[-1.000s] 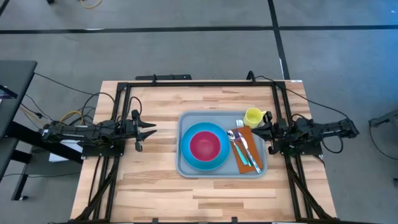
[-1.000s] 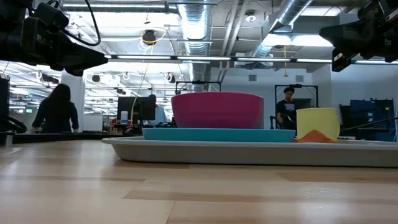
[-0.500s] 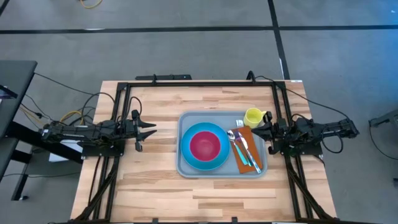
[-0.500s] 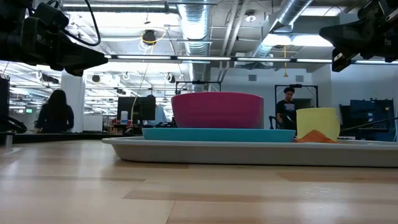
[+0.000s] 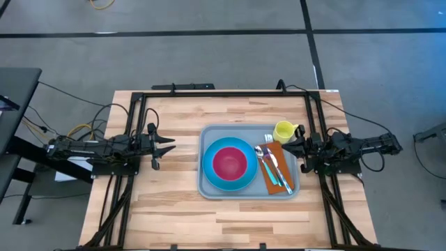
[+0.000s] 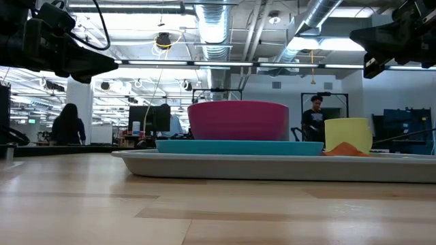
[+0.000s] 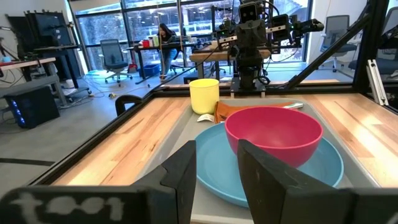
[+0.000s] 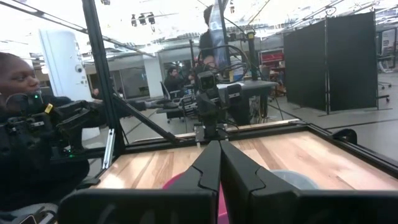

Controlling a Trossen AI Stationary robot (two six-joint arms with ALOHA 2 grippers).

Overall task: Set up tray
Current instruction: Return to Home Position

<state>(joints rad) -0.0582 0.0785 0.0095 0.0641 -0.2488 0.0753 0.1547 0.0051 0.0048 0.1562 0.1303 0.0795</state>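
The light grey-blue tray [image 5: 209, 185] lies flat at the table's middle right. On it a pink bowl [image 5: 229, 162] stands in a round blue plate [image 5: 212, 174]. An orange napkin [image 5: 279, 183] lies at the tray's right side with a spoon and other cutlery [image 5: 274, 166] on it. A yellow cup [image 5: 283, 130] stands in the tray's far right corner. My left gripper [image 5: 169, 145] hovers open left of the tray, pointing at it [image 7: 216, 146]. My right gripper [image 5: 288, 143] hovers shut at the tray's right rim, near the cup [image 8: 219, 144].
The silvery head of a fork shows on the tray beside the cup. A black frame [image 5: 209, 93] runs along the table's far, left and right edges. Bare wood lies left of and nearer than the tray. People [image 6: 68, 122] show in the room behind.
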